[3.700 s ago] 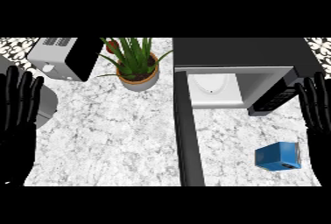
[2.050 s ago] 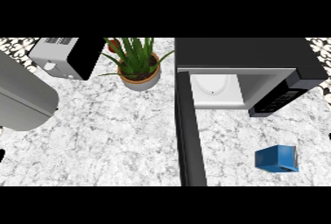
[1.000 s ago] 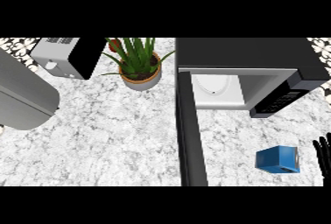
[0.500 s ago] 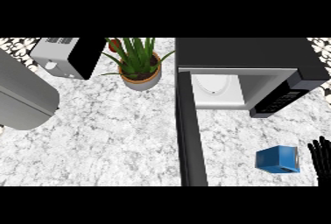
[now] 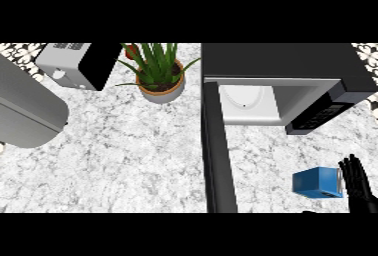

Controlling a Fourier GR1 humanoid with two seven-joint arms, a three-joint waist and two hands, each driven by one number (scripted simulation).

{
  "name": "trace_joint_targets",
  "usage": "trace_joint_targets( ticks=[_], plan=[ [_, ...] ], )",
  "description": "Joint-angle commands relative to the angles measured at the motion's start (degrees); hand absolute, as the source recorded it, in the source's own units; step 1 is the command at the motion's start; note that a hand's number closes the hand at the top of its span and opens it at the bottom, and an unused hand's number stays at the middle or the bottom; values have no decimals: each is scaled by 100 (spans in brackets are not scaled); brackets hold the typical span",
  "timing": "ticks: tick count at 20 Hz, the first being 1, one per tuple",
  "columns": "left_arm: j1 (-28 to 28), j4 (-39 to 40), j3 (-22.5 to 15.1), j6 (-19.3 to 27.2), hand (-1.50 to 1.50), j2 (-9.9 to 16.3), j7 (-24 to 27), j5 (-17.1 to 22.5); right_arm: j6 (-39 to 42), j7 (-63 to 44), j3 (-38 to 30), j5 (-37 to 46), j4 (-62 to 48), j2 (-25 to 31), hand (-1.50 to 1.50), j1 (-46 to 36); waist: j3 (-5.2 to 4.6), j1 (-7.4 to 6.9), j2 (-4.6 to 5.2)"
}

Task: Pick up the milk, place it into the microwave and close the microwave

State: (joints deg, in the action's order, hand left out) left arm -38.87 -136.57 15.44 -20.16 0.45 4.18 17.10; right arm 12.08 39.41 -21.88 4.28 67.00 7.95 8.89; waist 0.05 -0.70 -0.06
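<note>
We find the milk carton (image 5: 317, 183), a blue box, standing on the marble surface (image 5: 133, 160) at the near right, in front of the microwave and well apart from it. Its top face shows lighter blue than its near side.

Just to the right of the carton we see the right robot hand (image 5: 357, 184), black, coming in from the near right corner. Its fingers (image 5: 353, 172) are straight and apart, pointing toward the far side. They stand close beside the carton's right side; we cannot tell whether they touch it. They are not curled round it.

The microwave (image 5: 284, 62) sits at the far right of the surface. Its black top fills the far right area, and its white inside (image 5: 251, 104) is exposed below that top. The microwave door (image 5: 218, 155) is open: we see it as a long dark bar running from the microwave's left front corner toward the near edge, to the left of the carton. A dark control panel (image 5: 321, 114) lies at the right of the opening.

To the left of the microwave, at the far side, stands a potted plant (image 5: 159, 75) with green leaves in a brown pot. Further left is a toaster (image 5: 77, 64), white and black. A large grey object stands at the left edge. The left robot hand does not show.
</note>
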Motion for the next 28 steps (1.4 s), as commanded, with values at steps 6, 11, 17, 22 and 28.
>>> trace_joint_targets(
  ticks=[6,11,17,22,28],
  plan=[
    [-224,-574,37,-124,-150,-43,-71,522,-255,1148,-54,329,-1861,258,-150,-763,3,-23,3],
    [-402,-369,-55,-136,-150,-43,331,546,-106,1679,88,453,-2342,415,150,-1073,1,-43,-3],
    [164,48,154,-183,-150,-41,157,421,-494,2056,7,459,-2807,424,150,-1793,2,-12,10],
    [-462,-493,343,-326,-150,-42,130,791,162,2003,278,287,-2040,475,150,-1273,-5,-13,-18],
    [71,-140,163,-221,-150,-43,70,601,-43,2467,424,575,-3229,594,150,-2308,7,-51,22]
  ],
)
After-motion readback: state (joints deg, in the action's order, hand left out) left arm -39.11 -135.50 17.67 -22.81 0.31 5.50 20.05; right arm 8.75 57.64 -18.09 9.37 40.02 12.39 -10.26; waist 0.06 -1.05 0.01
